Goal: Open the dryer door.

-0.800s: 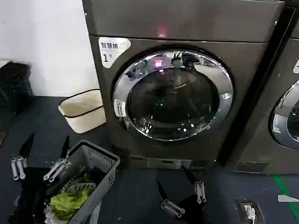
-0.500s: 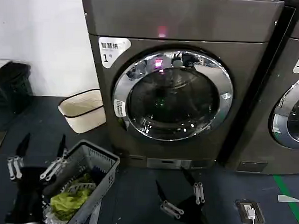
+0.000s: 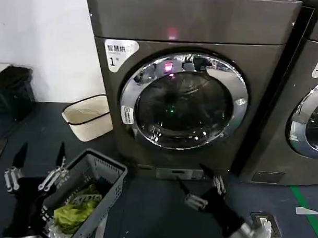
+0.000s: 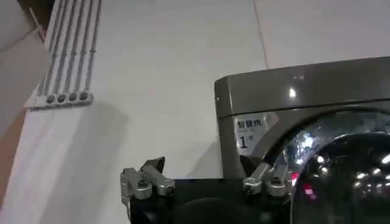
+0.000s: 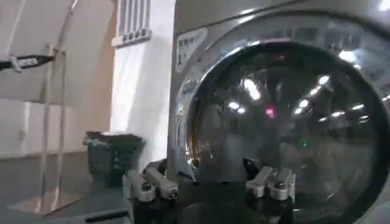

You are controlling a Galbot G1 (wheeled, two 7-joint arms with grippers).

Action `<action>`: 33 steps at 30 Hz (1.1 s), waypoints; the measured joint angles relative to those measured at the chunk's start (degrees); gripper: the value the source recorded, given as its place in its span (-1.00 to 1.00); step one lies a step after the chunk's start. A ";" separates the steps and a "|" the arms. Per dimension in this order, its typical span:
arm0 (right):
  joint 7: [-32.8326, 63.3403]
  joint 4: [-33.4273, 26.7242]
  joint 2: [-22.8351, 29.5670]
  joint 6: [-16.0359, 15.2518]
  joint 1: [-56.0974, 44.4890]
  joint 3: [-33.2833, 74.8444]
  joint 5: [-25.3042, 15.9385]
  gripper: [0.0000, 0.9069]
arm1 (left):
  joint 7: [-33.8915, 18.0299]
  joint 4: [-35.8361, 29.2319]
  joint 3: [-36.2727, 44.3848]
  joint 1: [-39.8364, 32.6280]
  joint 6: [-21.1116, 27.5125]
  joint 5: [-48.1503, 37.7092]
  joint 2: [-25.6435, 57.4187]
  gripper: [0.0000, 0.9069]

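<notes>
Right hand (image 3: 198,184) open, low before closed dryer door (image 3: 183,101)

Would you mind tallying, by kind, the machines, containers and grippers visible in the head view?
Machines: 2, the dryer with the dryer door shut, and a second grey machine.
Containers: 3, the grey laundry basket, the cream bin, the black crate.
Grippers: 2, the left gripper and the right gripper, both open.
Total: 7.

Mirror-chrome ring on the dryer door (image 3: 183,101) (dark glossy glass inside), matt grey plastic basket (image 3: 91,187)
</notes>
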 joint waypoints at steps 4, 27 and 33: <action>-1.59 -4.04 -1.97 0.58 6.19 -3.73 0.86 1.00 | 0.14 0.20 -0.29 -0.05 -0.25 -0.28 0.06 1.00; -5.84 -28.15 -0.33 1.64 42.72 -28.88 5.76 1.00 | 1.12 0.43 -0.93 0.17 -0.88 0.13 -0.61 1.00; -5.15 -32.35 2.30 1.66 47.29 -32.75 5.82 1.00 | 1.16 0.44 -0.91 0.34 -1.16 0.45 -0.95 1.00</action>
